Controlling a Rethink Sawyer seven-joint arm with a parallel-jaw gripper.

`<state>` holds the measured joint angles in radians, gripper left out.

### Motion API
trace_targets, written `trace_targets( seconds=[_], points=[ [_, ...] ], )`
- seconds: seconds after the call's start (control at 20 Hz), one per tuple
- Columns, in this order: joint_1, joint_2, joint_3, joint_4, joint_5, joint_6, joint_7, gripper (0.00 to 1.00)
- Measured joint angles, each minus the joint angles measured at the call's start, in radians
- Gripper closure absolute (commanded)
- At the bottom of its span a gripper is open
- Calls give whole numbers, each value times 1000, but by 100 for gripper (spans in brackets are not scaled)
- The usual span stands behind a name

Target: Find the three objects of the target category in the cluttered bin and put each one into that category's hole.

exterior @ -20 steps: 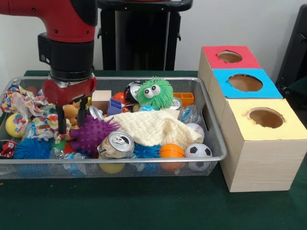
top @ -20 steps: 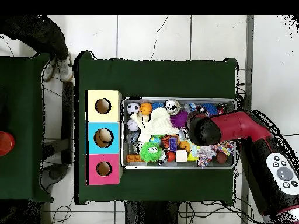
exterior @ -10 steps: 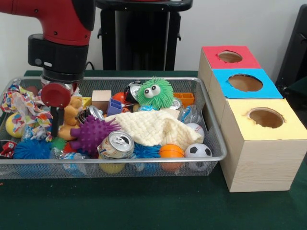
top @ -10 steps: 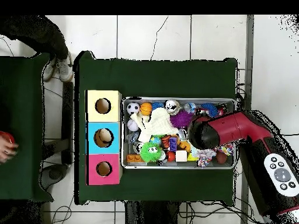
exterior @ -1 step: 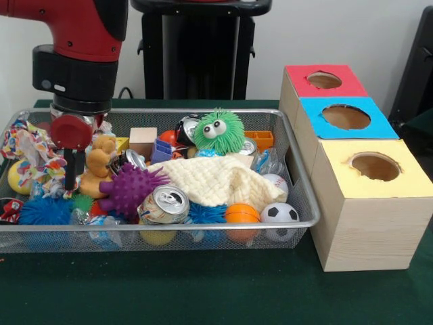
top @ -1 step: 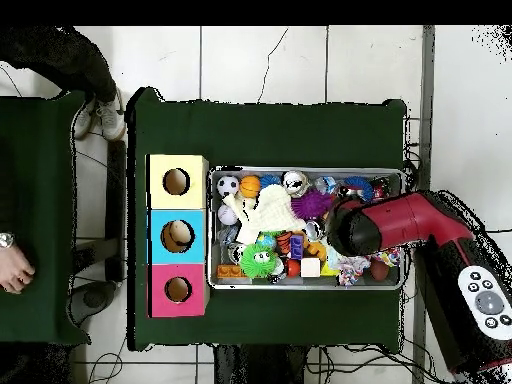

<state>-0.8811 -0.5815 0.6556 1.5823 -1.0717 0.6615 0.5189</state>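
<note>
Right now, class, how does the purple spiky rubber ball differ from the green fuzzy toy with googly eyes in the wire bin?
The purple spiky rubber ball has thick stubby spikes; the green fuzzy toy has fine hair-like strands. The green toy has two googly eyes; the purple ball shows no face. The purple ball lies beside the silver can, the green toy farther back, behind the cream cloth. Both are roundish.

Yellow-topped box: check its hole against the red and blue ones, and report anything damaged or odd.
The round hole in the yellow-topped wooden box has a ragged, chipped rim at its left edge, and the holes in the blue-topped box and the red-topped box have ragged rims too. Nothing is spilled outside the wire mesh bin.
</note>
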Motion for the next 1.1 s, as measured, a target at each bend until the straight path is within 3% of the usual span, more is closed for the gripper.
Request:
trace_targets(
  seconds=[0.25, 0.4, 0.5, 0.65, 1.05, 1.1],
  points=[
    [-21, 6, 0, -10, 54, 0, 0, 0],
    [-57, 13, 0, -15, 133, 0, 0, 0],
    [-101, 22, -6, -23, 246, 0, 7, 0],
    [-119, 24, -41, -35, 354, 0, 41, 0],
    [-86, 5, -188, -52, 574, 0, 244, 0],
    [-72, -13, -227, -42, 618, 0, 311, 0]
  ],
)
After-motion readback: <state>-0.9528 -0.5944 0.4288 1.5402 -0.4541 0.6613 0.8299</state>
